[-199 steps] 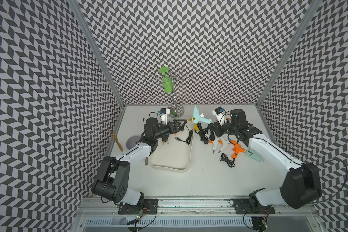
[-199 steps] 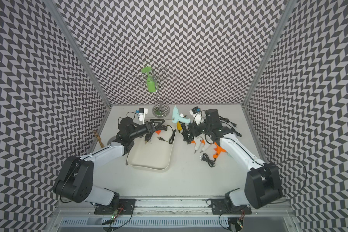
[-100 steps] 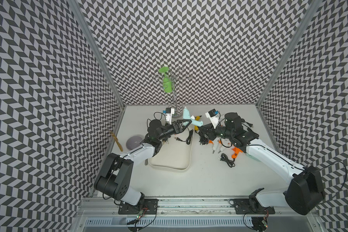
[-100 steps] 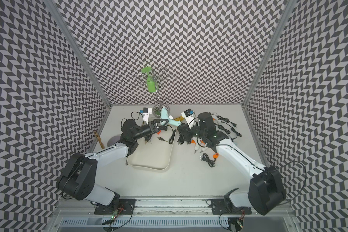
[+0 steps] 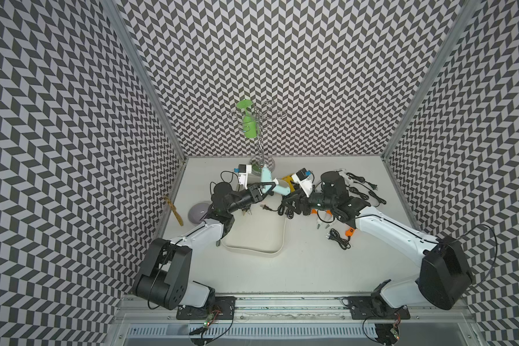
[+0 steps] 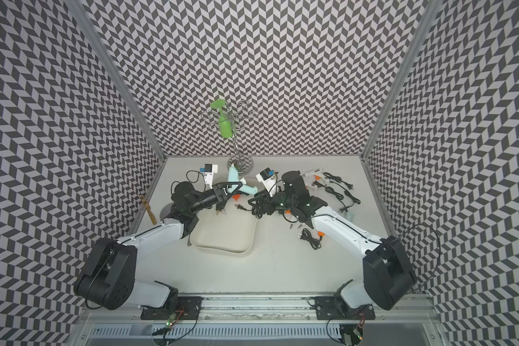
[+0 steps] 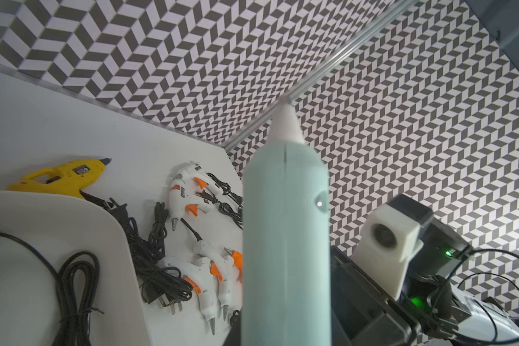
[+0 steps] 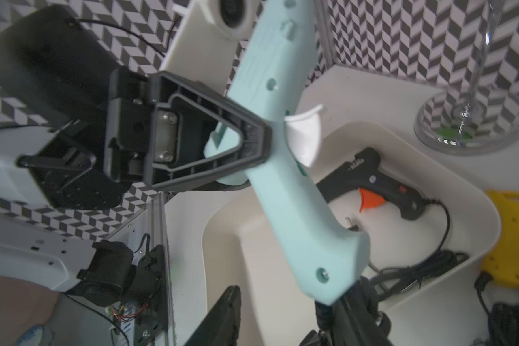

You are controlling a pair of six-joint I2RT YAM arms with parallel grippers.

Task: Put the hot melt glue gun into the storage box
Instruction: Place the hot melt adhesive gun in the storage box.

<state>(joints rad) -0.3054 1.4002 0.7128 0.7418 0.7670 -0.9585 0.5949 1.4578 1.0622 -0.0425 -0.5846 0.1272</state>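
The left end effector (image 5: pixel 265 190) is closed across the body of the mint glue gun (image 5: pixel 282 189) and holds it in the air above the far edge of the storage box (image 5: pixel 284 232), which lies toward the left edge of the counter (image 5: pixel 282 278). The finger on the far side is hidden behind the gun. The right end effector (image 5: pixel 292 198) has its jaws parted beside the handle butt; its fingers are cut off in the right wrist view, so contact cannot be confirmed.
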